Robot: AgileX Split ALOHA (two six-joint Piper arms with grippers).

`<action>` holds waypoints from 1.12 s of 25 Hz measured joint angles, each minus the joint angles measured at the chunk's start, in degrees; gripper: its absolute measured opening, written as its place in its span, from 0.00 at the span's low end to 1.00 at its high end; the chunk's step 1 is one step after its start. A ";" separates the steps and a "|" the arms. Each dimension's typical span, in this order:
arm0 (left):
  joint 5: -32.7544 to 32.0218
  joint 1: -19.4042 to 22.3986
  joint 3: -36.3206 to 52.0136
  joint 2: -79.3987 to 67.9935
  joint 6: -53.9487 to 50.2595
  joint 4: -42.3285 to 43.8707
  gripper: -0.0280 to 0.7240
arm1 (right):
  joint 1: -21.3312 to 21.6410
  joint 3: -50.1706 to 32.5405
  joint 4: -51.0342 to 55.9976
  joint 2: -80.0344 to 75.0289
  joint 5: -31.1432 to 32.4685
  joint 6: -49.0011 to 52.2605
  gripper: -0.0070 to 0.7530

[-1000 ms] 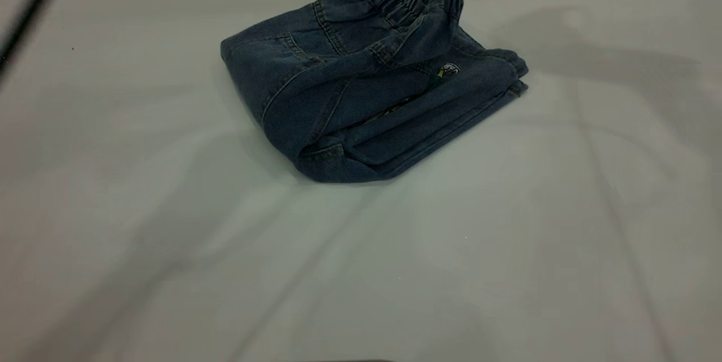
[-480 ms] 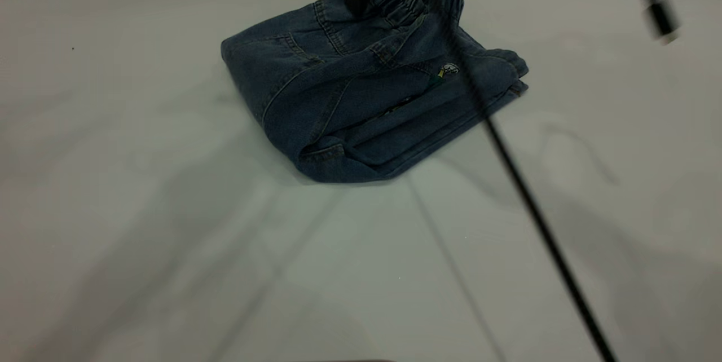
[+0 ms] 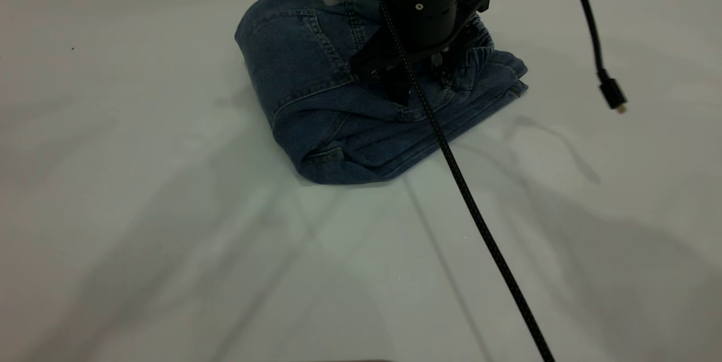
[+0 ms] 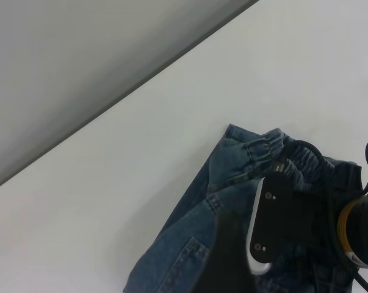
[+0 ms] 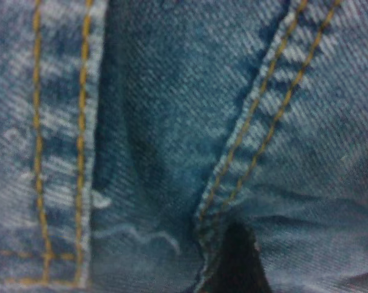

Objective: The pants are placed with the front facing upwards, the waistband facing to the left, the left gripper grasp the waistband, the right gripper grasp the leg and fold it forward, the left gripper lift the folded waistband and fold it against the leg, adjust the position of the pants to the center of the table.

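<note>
Now | pants (image 3: pixel 316 97): soft, heavy, floppy denim; grab waistband (image 3: pixel 479 57) | right claw (image 3: pixel 414 83) pressed into pants, opening unclear | left claw unseen

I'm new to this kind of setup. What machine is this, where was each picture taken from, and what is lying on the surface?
This is a two-armed table robot; each arm ends in a pincer and carries a small camera at its wrist. The wide picture comes from an outside camera that looks from the arms' own side. In it, folded blue denim pants lie on a pale table. The right pincer is down on top of the pants, and a black cable trails from that arm across the table. The right wrist picture is so close that it shows only denim and orange stitching. The left wrist picture looks at the same pants from farther off. The left arm itself is outside the wide picture. Whether the right pincer is gripping the cloth cannot be seen.
</note>
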State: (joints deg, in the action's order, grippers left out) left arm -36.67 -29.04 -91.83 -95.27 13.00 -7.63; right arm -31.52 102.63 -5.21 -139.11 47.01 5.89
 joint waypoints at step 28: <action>-5.94 0.00 0.00 0.00 -0.06 0.23 0.77 | 0.18 1.26 21.96 -1.13 4.26 44.38 0.57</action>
State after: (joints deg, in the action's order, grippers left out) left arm -42.61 -29.04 -91.83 -95.27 12.94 -7.40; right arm -31.34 103.90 16.75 -140.23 51.27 50.27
